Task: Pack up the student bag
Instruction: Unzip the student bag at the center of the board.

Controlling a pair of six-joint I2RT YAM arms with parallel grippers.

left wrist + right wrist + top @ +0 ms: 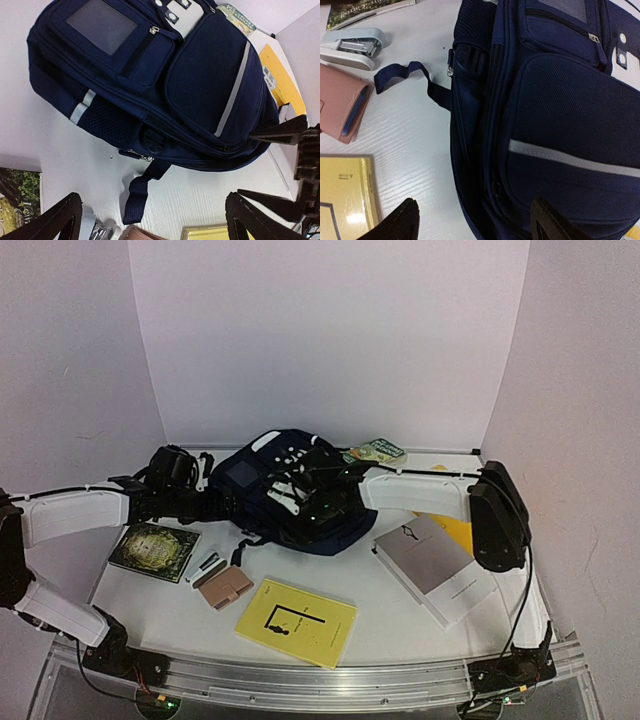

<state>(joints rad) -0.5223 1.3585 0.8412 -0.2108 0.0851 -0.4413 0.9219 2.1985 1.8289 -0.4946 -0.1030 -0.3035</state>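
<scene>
White table (372,582) is seen below. Left gripper (152,200) and right gripper (472,202) are spread apart; the zipped student bag (200,75) beneath could be shoved aside, not opened.

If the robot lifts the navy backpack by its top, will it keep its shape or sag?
The student bag is soft fabric and lies flat, so it would probably sag and fold when lifted. Its loose strap would likely dangle or drag. Pushed, it may slide on the smooth table rather than tip.
</scene>
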